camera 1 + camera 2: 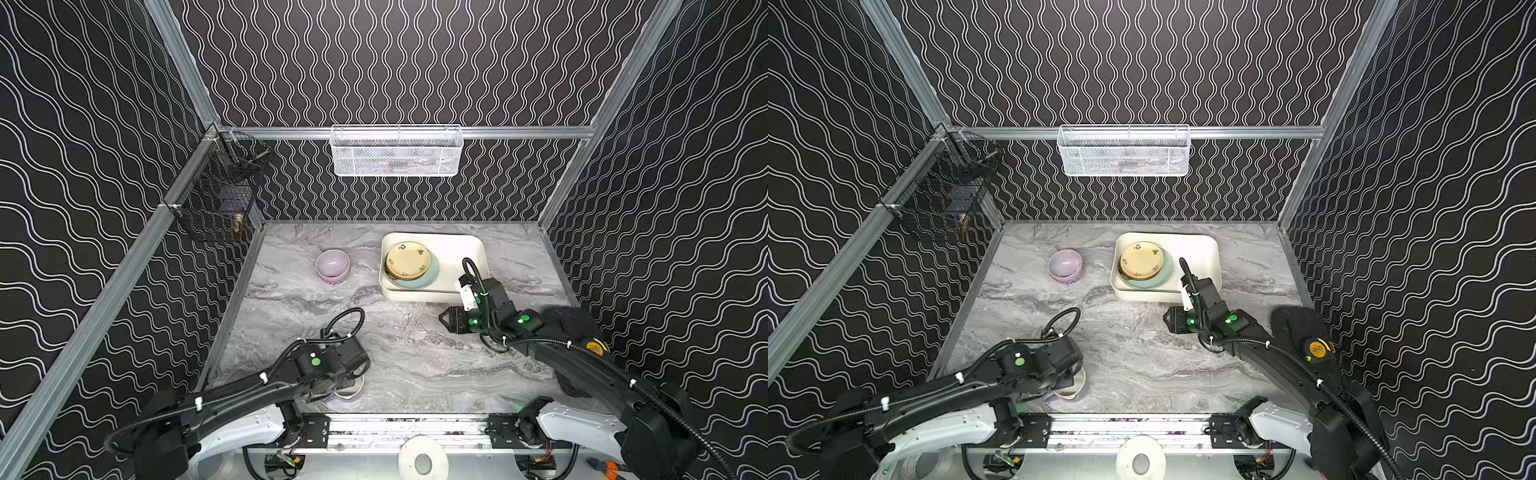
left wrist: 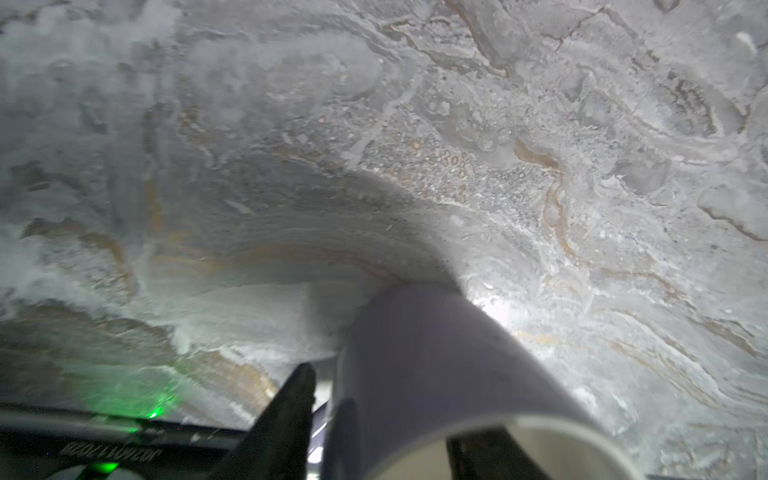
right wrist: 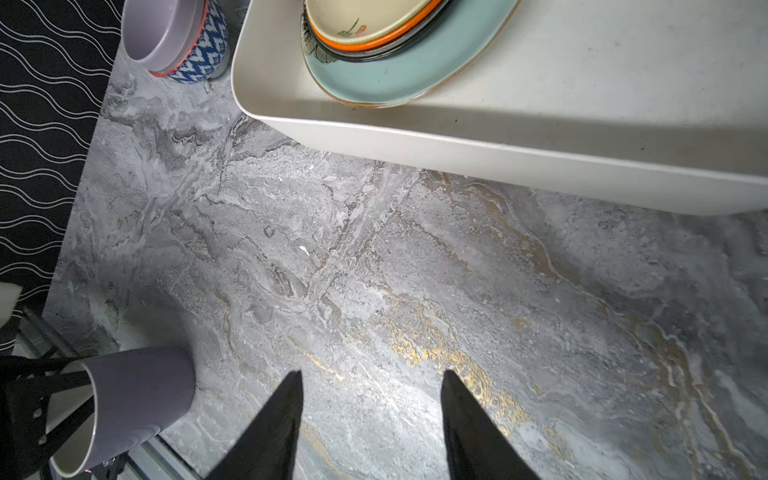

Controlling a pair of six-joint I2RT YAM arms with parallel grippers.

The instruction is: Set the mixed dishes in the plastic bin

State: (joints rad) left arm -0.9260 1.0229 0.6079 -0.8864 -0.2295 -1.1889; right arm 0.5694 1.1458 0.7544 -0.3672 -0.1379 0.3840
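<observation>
One lavender mug (image 3: 137,395), at worktop (image 3: 374,270) front edge, mostly hidden under left tool (image 2: 380,405) in both top views; wall straddled, clamping cannot be told. At least four plates (image 3: 374,75), stacked in plastic bin (image 3: 498,166). Two nested bowls (image 3: 174,37) left of bin. Right tool (image 3: 370,374) apart, over bare worktop beside bin.

The mug (image 1: 352,390) was mostly buried under the left arm (image 1: 249,386) in both top views, only some rim showing. Left wrist view was smeary and chopped the mug at its edge. The right arm (image 1: 494,299) covered a near corner of the bin (image 1: 415,296). What sat in the white basket (image 1: 397,151), couldn't tell.
</observation>
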